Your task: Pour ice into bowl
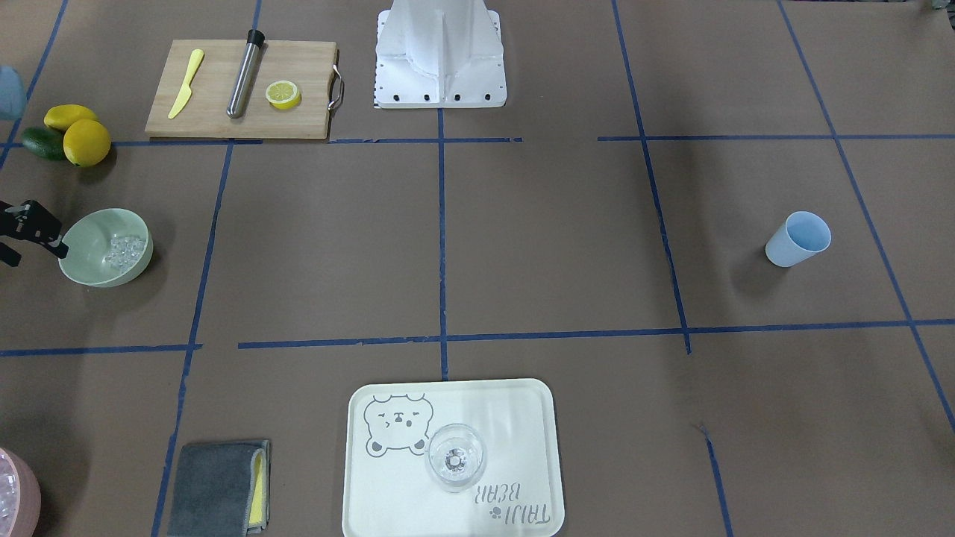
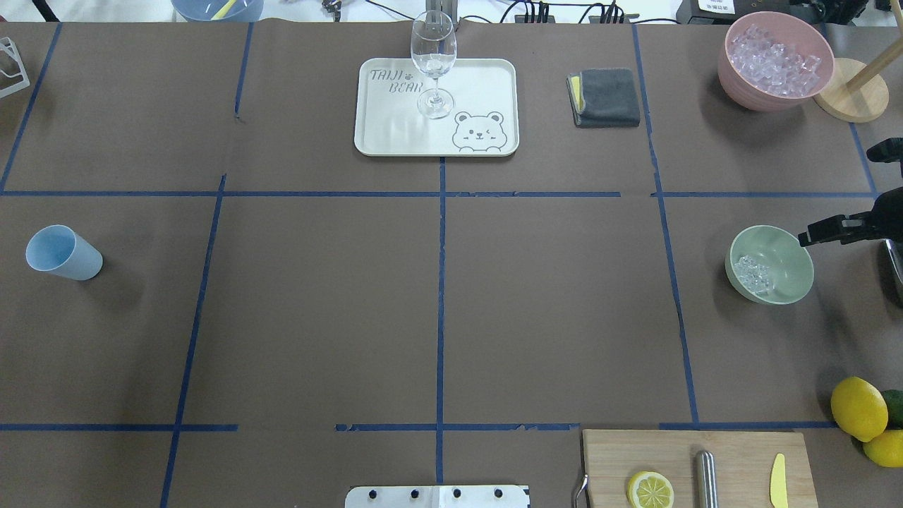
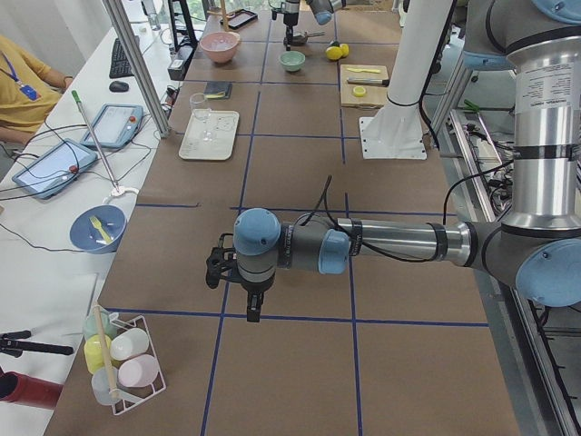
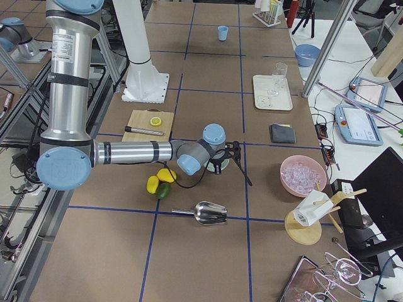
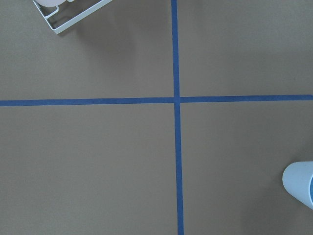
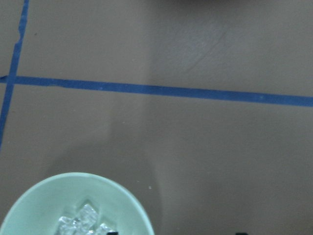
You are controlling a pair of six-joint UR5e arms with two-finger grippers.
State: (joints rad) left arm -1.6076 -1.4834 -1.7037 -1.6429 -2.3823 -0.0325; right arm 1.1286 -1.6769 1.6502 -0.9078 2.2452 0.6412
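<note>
At robot's right, right gripper [image 1: 37, 250] hangs just beside bowl [image 2: 786, 271] rim, fingers spread wide, holding nothing. Ice [image 2: 755, 274] lies heaped inside bowl, on side away from gripper; pour judged done. Cubes likely light, hard, slippery, loose: move by vessel, never pinch. Bowl stiff; take by rim wall. Far off at robot's left, blue cup [image 2: 63, 254] looks empty. Left gripper [image 3: 247, 300] near cup: spread cannot be told.

Matte bowl [image 2: 789, 269]; glassy ice [image 2: 755, 274]
</note>
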